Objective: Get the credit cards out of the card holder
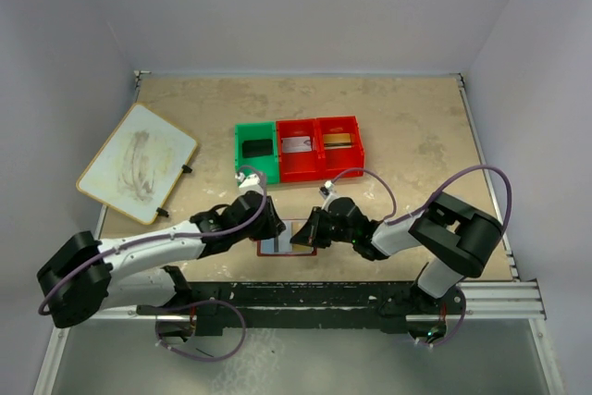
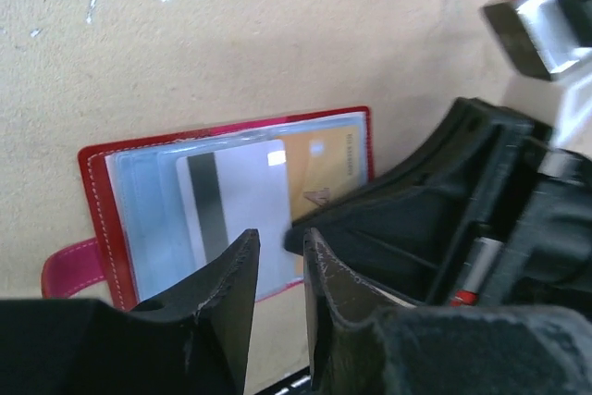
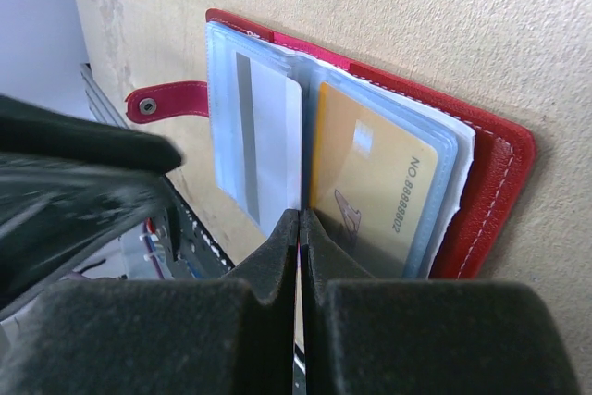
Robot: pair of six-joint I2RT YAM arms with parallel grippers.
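Note:
The card holder (image 2: 97, 182) lies open on the table, red cover down and clear sleeves up, its tab (image 3: 166, 104) pointing to one side. A silver-grey credit card (image 2: 236, 205) with a black stripe sticks partly out of one sleeve. A gold credit card (image 3: 370, 182) sits in the other sleeve. My left gripper (image 2: 282, 252) hovers at the silver card's near edge, open by a narrow gap with nothing between the fingers. My right gripper (image 3: 299, 221) is shut, its tips pressed onto the holder's middle fold. In the top view the holder (image 1: 285, 245) lies between the left gripper (image 1: 275, 228) and the right gripper (image 1: 301, 231).
A green-and-red bin tray (image 1: 277, 171) stands behind the holder, with a black card (image 1: 256, 147), a silver-grey card (image 1: 296, 145) and a gold card (image 1: 337, 140) in its compartments. A large white board (image 1: 137, 162) lies at the far left. The table's metal front rail (image 1: 370, 293) runs just in front of the arms.

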